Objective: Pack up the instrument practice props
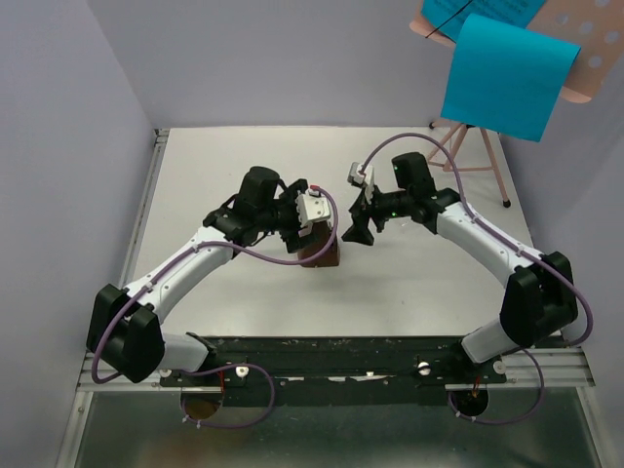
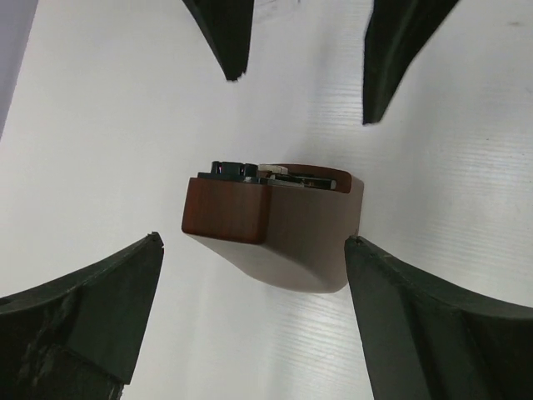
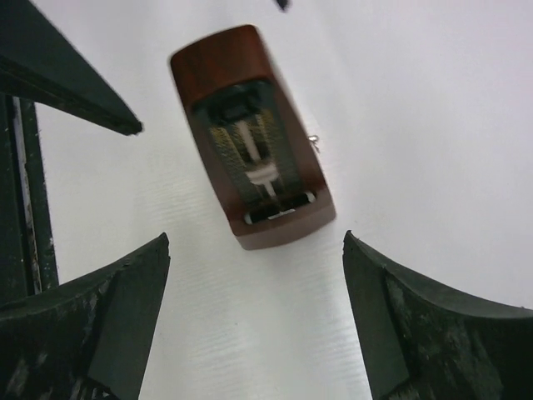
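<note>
The dark-brown wedge-shaped block point(image 1: 325, 253) stands on the white table between my two grippers. In the left wrist view the block point(image 2: 266, 225) sits just ahead of my open left gripper point(image 2: 251, 240), and the fingers do not touch it. My left gripper point(image 1: 312, 237) hovers over it. My right gripper point(image 1: 359, 231) is open and empty just right of the block point(image 3: 250, 137), pointing down at it point(image 3: 254, 237). The pink perforated music stand point(image 1: 588, 57) stands at the far right on thin legs point(image 1: 480, 156), with a bright blue paper sheet point(image 1: 507, 78) hanging over it.
Grey walls point(image 1: 68, 117) close the table point(image 1: 244, 166) on the left, back and right. A black rail point(image 1: 322, 356) runs along the near edge by the arm bases. The right gripper's fingertips point(image 2: 225, 37) show at the top of the left wrist view.
</note>
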`<control>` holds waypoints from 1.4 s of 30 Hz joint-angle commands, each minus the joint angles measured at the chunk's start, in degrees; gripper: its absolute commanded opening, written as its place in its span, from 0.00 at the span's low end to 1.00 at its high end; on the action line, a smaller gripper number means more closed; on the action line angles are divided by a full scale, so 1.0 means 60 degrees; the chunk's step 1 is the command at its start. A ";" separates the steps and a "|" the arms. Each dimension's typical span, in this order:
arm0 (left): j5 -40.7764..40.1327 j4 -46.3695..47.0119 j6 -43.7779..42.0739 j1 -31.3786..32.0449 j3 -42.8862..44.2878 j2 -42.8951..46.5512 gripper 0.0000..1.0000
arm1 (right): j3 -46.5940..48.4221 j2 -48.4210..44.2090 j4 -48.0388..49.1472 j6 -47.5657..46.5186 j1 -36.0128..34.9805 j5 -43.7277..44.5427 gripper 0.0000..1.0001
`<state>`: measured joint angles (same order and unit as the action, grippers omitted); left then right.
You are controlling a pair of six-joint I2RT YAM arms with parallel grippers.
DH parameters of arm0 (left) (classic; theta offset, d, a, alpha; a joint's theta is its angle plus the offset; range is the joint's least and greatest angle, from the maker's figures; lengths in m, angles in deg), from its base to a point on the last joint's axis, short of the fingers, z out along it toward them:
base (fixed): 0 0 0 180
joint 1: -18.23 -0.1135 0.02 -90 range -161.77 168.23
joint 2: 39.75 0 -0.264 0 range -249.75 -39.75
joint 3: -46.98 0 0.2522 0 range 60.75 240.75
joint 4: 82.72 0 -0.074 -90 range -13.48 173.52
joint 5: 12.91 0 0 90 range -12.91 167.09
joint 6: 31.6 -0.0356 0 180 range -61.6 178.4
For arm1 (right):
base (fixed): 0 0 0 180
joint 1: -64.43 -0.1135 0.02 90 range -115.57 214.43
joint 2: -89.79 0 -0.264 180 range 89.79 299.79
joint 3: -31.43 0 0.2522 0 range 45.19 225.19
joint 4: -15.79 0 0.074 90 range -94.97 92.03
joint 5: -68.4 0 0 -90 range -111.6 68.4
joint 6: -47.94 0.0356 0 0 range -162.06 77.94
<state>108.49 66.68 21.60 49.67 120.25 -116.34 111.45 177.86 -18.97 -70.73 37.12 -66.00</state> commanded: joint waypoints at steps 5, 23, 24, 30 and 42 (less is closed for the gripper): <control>-0.0486 -0.0283 0.0127 -0.0054 0.0424 0.0607 0.99 | 0.0192 -0.0441 -0.1275 0.0690 0.0932 0.2065 0.91; -0.1000 -0.1236 0.0303 -0.0670 -0.0059 0.2000 0.99 | 0.2271 0.3059 -0.2082 -0.0231 0.2339 0.6755 0.93; -0.1014 -0.1222 0.0317 -0.0713 -0.0074 0.2029 0.99 | 0.2446 0.3264 -0.2155 -0.0348 0.2369 0.6828 0.93; -0.0941 -0.1104 0.0332 -0.0889 -0.0176 0.2102 0.99 | 0.3735 0.4480 -0.3544 -0.0759 0.2530 0.6420 0.89; -0.0765 -0.0826 0.0317 -0.0978 -0.0498 0.2117 0.99 | 0.3869 0.4804 -0.5186 -0.1680 0.2516 0.4823 0.70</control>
<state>103.39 60.74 22.96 44.14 118.44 -104.63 134.90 206.37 -44.78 -76.70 52.18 -33.15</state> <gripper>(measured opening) 0.990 0.735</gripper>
